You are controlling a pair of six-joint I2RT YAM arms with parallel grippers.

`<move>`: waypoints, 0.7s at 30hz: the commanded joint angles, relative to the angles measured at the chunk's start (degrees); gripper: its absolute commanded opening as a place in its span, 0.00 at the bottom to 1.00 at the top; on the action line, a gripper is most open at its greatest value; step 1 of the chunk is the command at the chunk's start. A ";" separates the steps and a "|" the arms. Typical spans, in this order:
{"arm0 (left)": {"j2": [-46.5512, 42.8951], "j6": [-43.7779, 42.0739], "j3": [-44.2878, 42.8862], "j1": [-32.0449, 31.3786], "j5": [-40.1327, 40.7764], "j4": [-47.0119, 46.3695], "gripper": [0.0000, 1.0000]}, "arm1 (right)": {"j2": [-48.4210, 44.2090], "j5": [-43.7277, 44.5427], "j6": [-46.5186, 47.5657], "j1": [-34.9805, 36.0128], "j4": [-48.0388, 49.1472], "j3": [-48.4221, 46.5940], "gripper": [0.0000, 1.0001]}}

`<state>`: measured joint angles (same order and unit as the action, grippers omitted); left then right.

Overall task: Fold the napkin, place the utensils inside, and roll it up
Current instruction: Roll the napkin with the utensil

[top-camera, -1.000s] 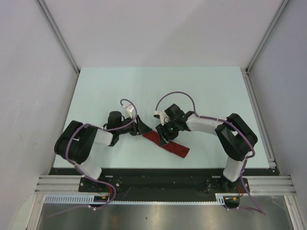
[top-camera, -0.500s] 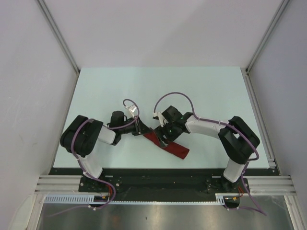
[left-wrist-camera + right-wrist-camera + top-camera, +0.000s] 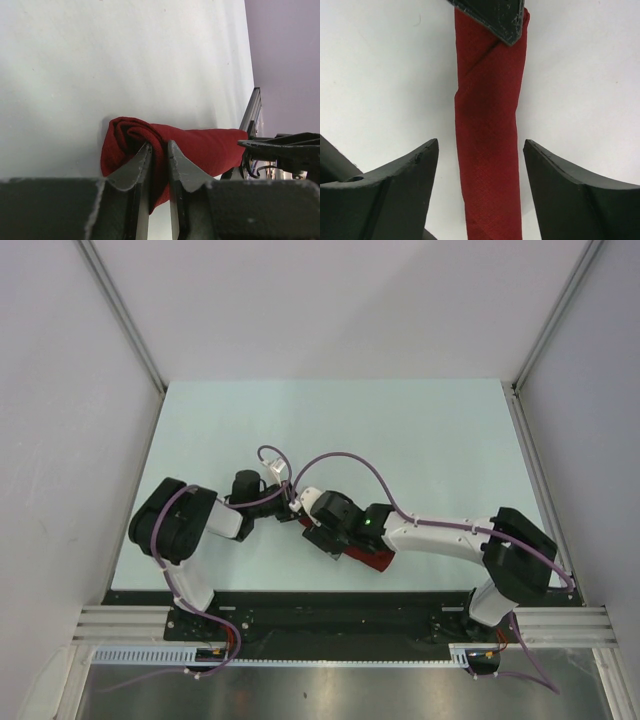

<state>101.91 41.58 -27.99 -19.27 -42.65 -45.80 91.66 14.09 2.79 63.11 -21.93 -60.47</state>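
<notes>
The napkin (image 3: 489,150) is a dark red roll lying on the table, and only its near end (image 3: 374,560) shows from above. My left gripper (image 3: 159,150) is shut on a fold of cloth at the roll's left end (image 3: 127,137). My right gripper (image 3: 480,145) hangs open over the roll, one finger on each side and neither touching the cloth. From above, the left gripper (image 3: 291,510) and the right gripper (image 3: 314,528) sit close together at mid-table. A left fingertip (image 3: 495,15) shows at the top of the right wrist view. The utensils are hidden.
The pale table (image 3: 400,430) stretches behind and to both sides of the arms. A metal rail (image 3: 540,490) lines its right edge and grey walls enclose it. Purple cables (image 3: 345,462) arch over both wrists.
My left gripper has closed on the roll's left end. My right gripper has opened wider, and it has risen and turned over the roll.
</notes>
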 commanded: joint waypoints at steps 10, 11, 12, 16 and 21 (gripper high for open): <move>0.48 -0.27 -1.90 -0.16 0.20 -1.48 0.21 | 5.89 -4.59 4.42 -0.79 2.42 -0.53 0.61; 0.57 -0.27 -1.90 -0.16 0.20 -1.48 0.21 | 6.25 -4.42 4.33 -0.97 2.33 -0.53 0.61; 0.49 -0.19 -1.90 -0.16 0.20 -1.40 0.21 | 6.43 -4.33 4.25 -1.23 2.25 -0.53 0.61; 0.48 -0.27 -1.98 -0.16 0.11 -1.48 0.21 | 7.48 -4.07 4.16 -2.38 2.16 -0.44 0.61; 0.22 -0.27 -1.98 -0.16 -0.15 -1.57 0.24 | 8.89 -4.51 4.24 -3.70 2.25 -0.35 0.61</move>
<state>102.06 41.60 -28.23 -19.27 -42.48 -45.76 98.32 9.76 6.28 60.75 -19.94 -60.23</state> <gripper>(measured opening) 0.221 0.610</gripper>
